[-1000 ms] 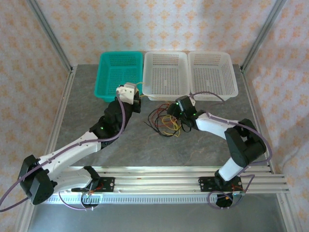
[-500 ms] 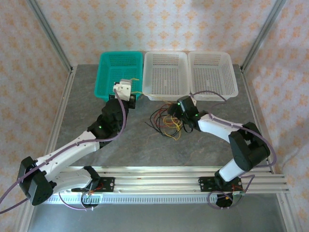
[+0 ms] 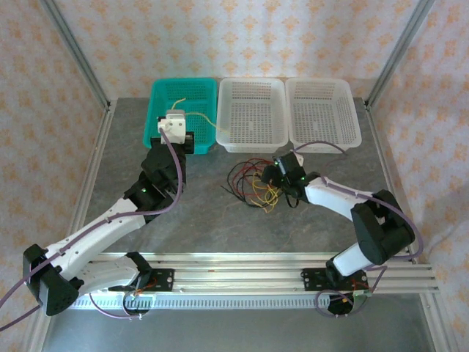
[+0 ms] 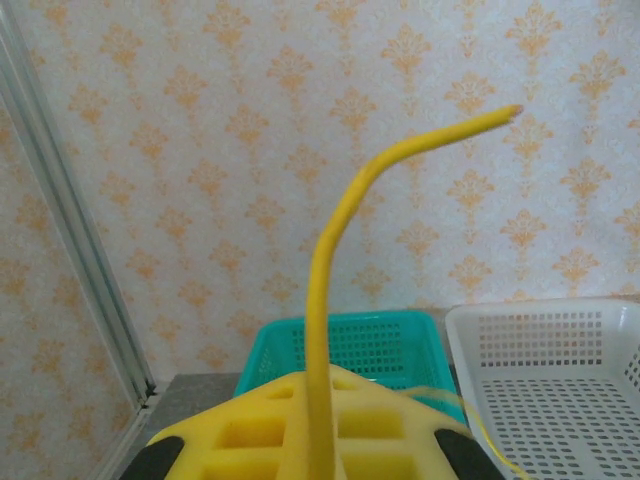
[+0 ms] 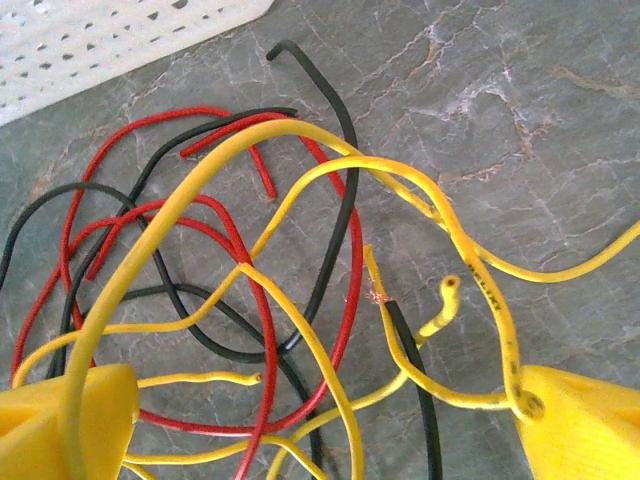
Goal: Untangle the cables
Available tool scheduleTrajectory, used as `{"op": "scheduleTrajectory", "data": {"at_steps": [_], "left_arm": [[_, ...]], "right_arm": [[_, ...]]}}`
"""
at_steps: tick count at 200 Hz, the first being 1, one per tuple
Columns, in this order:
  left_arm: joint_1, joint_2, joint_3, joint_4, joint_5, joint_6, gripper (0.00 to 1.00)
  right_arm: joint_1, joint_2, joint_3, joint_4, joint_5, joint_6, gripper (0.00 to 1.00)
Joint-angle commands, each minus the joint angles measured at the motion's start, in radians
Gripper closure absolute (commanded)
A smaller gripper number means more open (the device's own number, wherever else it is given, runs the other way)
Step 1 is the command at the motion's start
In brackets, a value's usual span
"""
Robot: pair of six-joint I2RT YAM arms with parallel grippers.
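The cables lie in a messy heap of red, black and yellow in the middle of the counter, a little nearer than the white baskets. One yellow cable now looks to be partly out of the heap. The left claw is pinched tight on it. It has carried the cable left and far, from the edge of the green basket to over it. The right claw sits at the right side of the heap. Its fingers have spread wide and hold nothing, and the cables lie loose between them. I think one cable is partly free now. The rest are still crossed over each other and need pulling apart.
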Motion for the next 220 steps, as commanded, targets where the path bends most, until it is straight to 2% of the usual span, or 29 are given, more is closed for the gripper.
{"op": "scheduleTrajectory", "data": {"at_steps": [1, 22, 45, 77, 115, 132, 153, 172, 196, 220], "left_arm": [[0.007, -0.014, 0.037, 0.008, 0.003, 0.009, 1.0], [0.007, -0.016, 0.045, -0.005, 0.021, -0.007, 1.0], [0.01, -0.01, 0.061, -0.047, 0.039, -0.041, 1.0], [0.045, -0.017, 0.084, -0.146, 0.108, -0.143, 1.0], [0.109, -0.048, 0.073, -0.199, 0.278, -0.236, 1.0], [0.123, -0.05, 0.072, -0.206, 0.338, -0.248, 1.0], [0.134, -0.047, 0.073, -0.21, 0.466, -0.236, 1.0], [0.134, -0.04, 0.077, -0.206, 0.594, -0.207, 1.0], [0.135, -0.008, 0.099, -0.24, 0.735, -0.148, 1.0], [0.135, 0.003, 0.085, -0.226, 0.865, -0.1, 1.0]], "right_arm": [[-0.002, -0.059, -0.033, 0.02, -0.023, -0.098, 0.04], [-0.002, -0.113, -0.042, 0.053, -0.063, -0.15, 0.0], [-0.002, -0.188, -0.031, 0.054, -0.079, -0.198, 0.0], [-0.002, -0.297, -0.005, -0.043, -0.051, -0.269, 0.0], [-0.002, -0.447, 0.017, -0.132, 0.022, -0.291, 0.0], [-0.002, -0.529, 0.014, -0.1, 0.045, -0.292, 0.0], [-0.002, -0.607, 0.013, -0.016, 0.047, -0.316, 0.0], [-0.002, -0.611, 0.078, -0.023, 0.004, -0.359, 0.0], [-0.002, -0.528, 0.24, -0.15, -0.098, -0.429, 0.0], [-0.002, -0.46, 0.325, -0.177, -0.263, -0.468, 0.09]]}}
